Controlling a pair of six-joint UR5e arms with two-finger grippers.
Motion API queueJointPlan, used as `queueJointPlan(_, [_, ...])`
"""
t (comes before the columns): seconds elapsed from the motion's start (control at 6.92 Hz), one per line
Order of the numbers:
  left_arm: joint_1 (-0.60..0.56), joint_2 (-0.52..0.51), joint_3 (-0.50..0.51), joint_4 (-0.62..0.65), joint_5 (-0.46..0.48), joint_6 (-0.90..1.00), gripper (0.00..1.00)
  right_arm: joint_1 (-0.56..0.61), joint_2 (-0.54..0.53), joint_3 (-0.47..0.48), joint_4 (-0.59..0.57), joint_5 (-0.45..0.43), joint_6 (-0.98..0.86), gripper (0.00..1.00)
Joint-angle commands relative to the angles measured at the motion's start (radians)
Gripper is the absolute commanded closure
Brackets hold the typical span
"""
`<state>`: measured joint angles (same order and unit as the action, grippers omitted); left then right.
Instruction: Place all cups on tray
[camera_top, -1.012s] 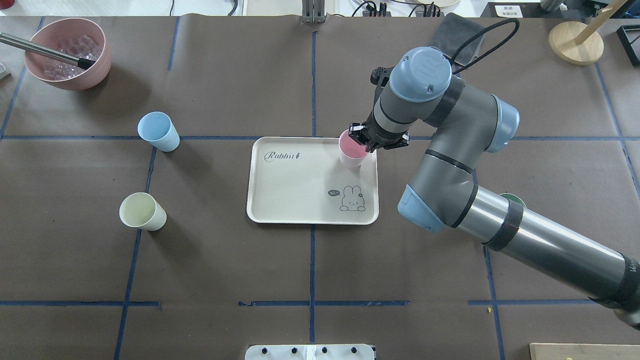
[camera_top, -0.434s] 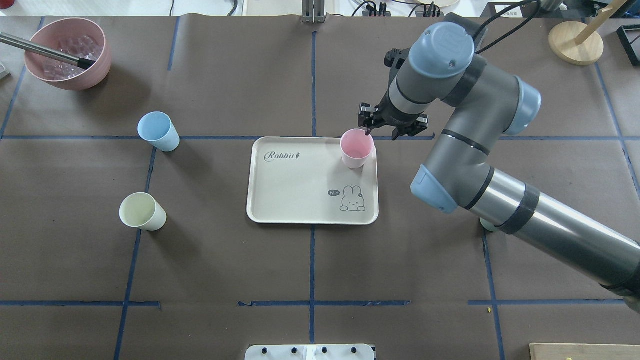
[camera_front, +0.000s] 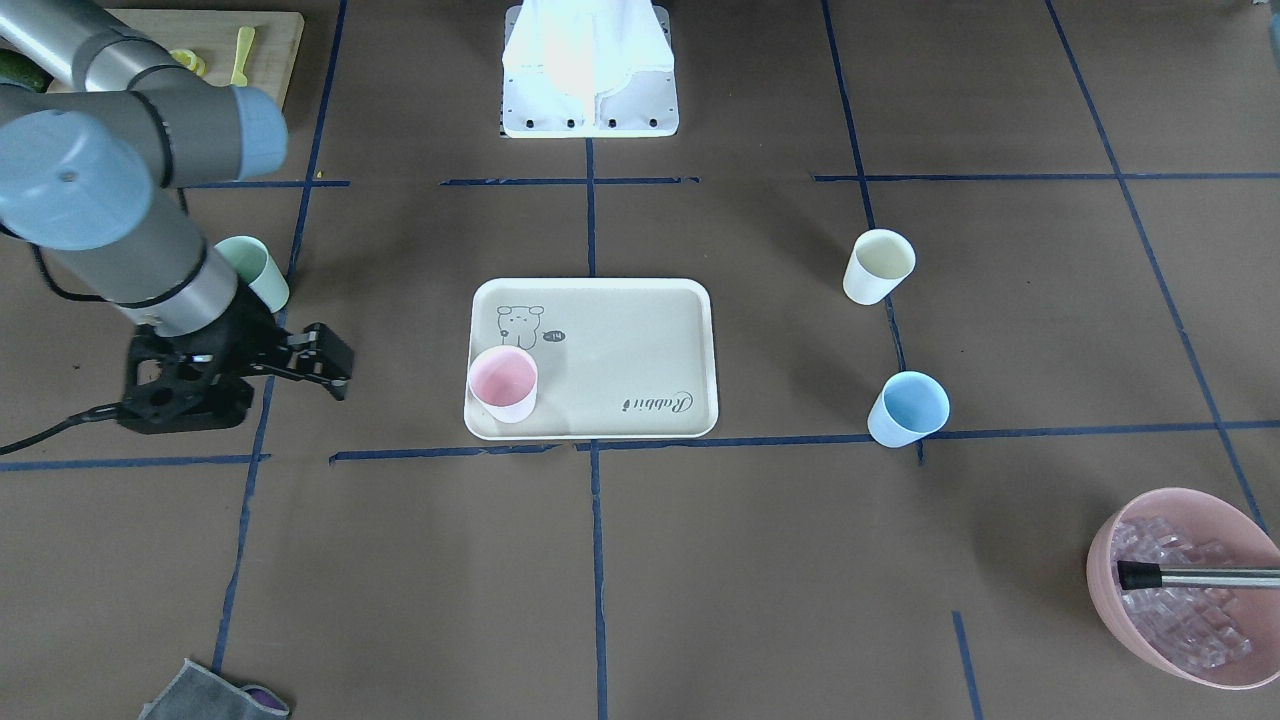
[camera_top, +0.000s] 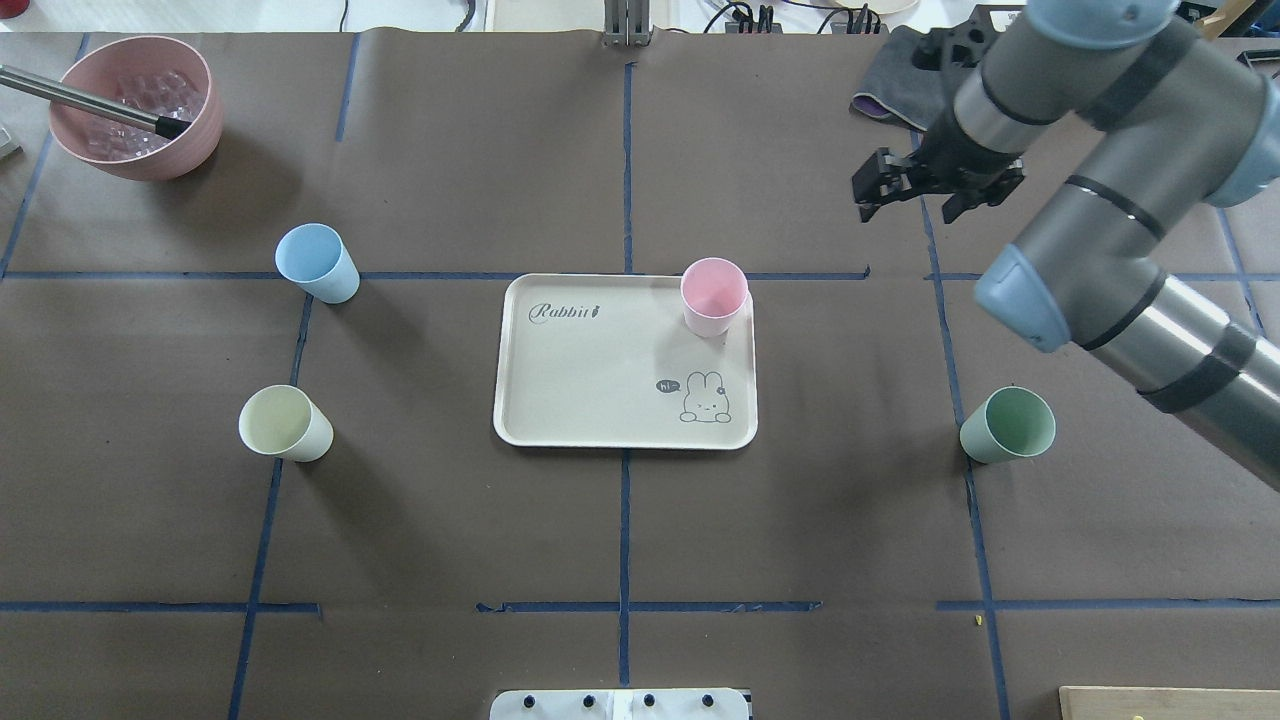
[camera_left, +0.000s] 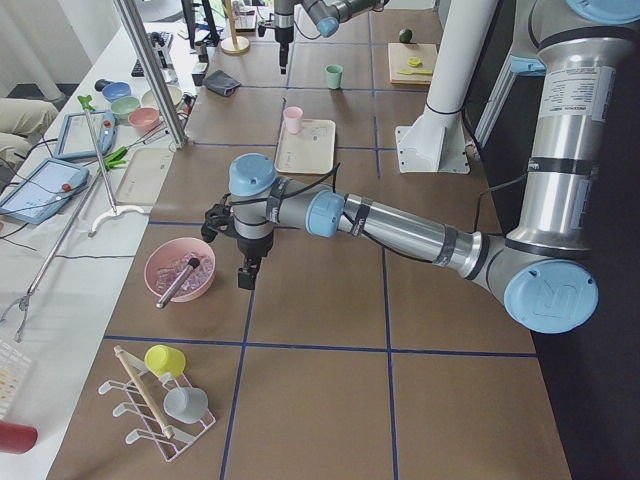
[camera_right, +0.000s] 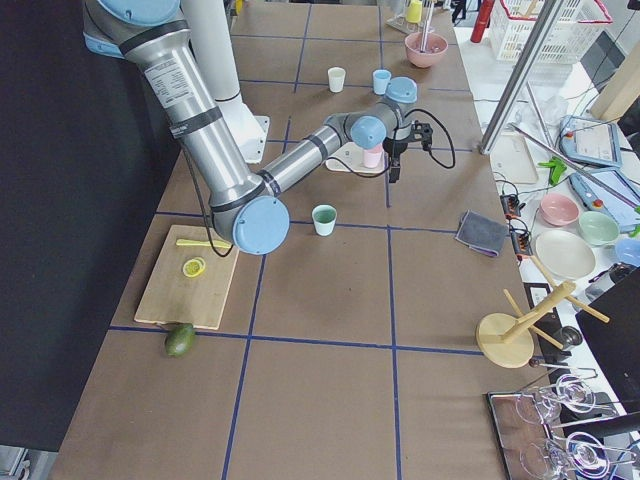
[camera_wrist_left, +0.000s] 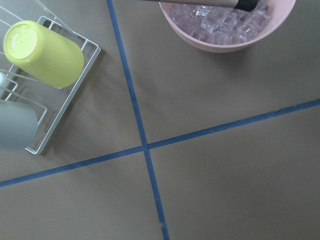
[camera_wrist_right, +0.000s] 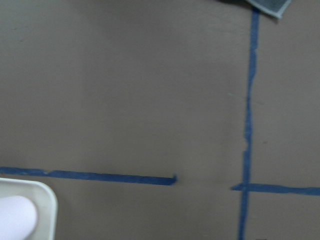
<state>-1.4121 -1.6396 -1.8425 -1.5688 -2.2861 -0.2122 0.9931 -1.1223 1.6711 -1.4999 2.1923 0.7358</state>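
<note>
The pink cup (camera_top: 714, 295) stands upright on the far right corner of the cream tray (camera_top: 590, 380); it also shows in the front view (camera_front: 503, 382). The light blue cup (camera_top: 317, 261) and the cream-yellow cup (camera_top: 285, 422) stand on the table left of the tray. The mint green cup (camera_top: 1008, 424) stands right of the tray. My right gripper (camera_top: 912, 195) is open and empty, raised behind and to the right of the tray. My left gripper (camera_left: 245, 275) shows only in the exterior left view, next to the ice bowl; I cannot tell whether it is open.
A pink bowl of ice cubes (camera_top: 135, 105) with a metal-handled utensil in it stands at the far left. A grey cloth (camera_top: 900, 90) and a wooden stand (camera_top: 1150, 85) lie at the far right. A wooden cutting board (camera_front: 200, 40) lies near the robot's right.
My right gripper let go of the pink cup on the tray, opened, rose and swung away to the back right. The mint cup came out from under the arm.
</note>
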Motion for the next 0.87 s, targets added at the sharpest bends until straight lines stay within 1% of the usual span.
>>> queueJointPlan(0.0, [0.21, 0.001, -0.149, -0.01, 0.017, -0.235, 0.0, 0.163, -0.199, 0.01, 0.012, 0.088, -0.407, 0.01])
queueJointPlan(0.14, [0.316, -0.002, -0.18, -0.011, 0.022, -0.415, 0.0, 0.236, -0.297, 0.015, 0.013, 0.096, -0.581, 0.01])
queueJointPlan(0.29, [0.429, -0.002, -0.208, -0.016, 0.092, -0.588, 0.0, 0.275, -0.359, 0.033, 0.013, 0.101, -0.655, 0.01])
queueJointPlan(0.43, [0.565, -0.002, -0.208, -0.063, 0.232, -0.734, 0.0, 0.276, -0.37, 0.047, 0.013, 0.101, -0.648, 0.01])
queueJointPlan(0.58, [0.615, -0.003, -0.208, -0.103, 0.25, -0.806, 0.0, 0.274, -0.37, 0.049, 0.013, 0.101, -0.645, 0.01])
queueJointPlan(0.72, [0.643, -0.003, -0.21, -0.111, 0.249, -0.904, 0.0, 0.274, -0.369, 0.049, 0.013, 0.102, -0.644, 0.01])
